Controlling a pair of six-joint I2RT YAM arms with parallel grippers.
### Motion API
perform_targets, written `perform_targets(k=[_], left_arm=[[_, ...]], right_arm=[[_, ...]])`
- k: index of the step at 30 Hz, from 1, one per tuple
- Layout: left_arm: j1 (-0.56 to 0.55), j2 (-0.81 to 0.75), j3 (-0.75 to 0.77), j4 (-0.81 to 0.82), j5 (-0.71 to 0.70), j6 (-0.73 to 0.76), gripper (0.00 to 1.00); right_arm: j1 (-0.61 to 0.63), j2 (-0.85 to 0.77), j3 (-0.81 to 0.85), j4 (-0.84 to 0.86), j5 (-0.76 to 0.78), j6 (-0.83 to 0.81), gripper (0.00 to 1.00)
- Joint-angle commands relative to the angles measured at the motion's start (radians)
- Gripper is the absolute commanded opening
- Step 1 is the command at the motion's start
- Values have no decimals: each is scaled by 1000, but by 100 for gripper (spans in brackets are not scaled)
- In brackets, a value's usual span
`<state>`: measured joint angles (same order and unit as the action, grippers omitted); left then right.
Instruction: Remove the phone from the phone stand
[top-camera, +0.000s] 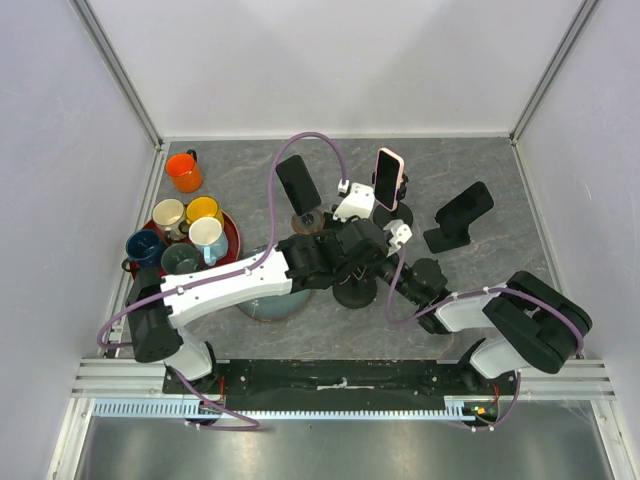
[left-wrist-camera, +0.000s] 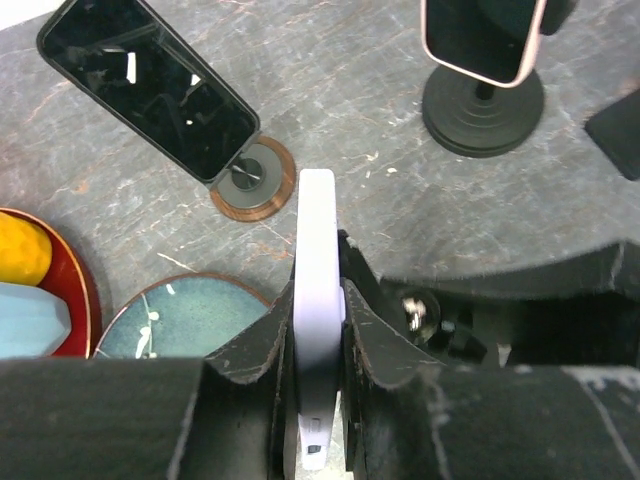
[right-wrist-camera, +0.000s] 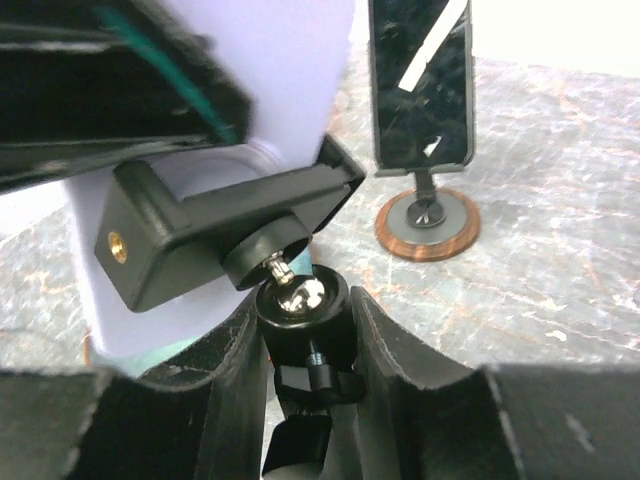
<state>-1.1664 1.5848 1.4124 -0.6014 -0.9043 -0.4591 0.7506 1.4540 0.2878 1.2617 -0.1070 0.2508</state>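
Observation:
In the left wrist view a pale lavender phone (left-wrist-camera: 318, 250) stands edge-on, and my left gripper (left-wrist-camera: 318, 305) is shut on it, one finger on each face. The right wrist view shows its back (right-wrist-camera: 290, 60) seated in the black clamp of the phone stand (right-wrist-camera: 200, 235). Below the clamp, my right gripper (right-wrist-camera: 305, 300) is shut on the stand's ball-joint socket, both fingers (right-wrist-camera: 395, 350) touching it. From the top view both grippers meet at the table's middle, left gripper (top-camera: 345, 255) and right gripper (top-camera: 388, 268), over the stand's round base (top-camera: 355, 293). The phone itself is hidden there.
A black phone on a wood-rimmed stand (top-camera: 298, 185) and a pink-cased phone on a black stand (top-camera: 388, 178) stand just behind. A bare black stand (top-camera: 460, 215) sits right. A red tray (top-camera: 232, 240) of mugs, an orange mug (top-camera: 184, 171) and a teal plate (left-wrist-camera: 180, 315) lie left.

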Motion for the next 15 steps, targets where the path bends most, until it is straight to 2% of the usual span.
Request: perform_targets(k=[1,10,15], left_arm=[[-16,-77,-7,64,64,0,2],[11,-164,-108,153,120,22,2],[53,-307,-220,259,211,17,2]], right_arm=[[-48,32,-39,114,18,73,0],[-51,37,-45,104,-19,50,0],[-53,16,-44,61,-22,28,0]])
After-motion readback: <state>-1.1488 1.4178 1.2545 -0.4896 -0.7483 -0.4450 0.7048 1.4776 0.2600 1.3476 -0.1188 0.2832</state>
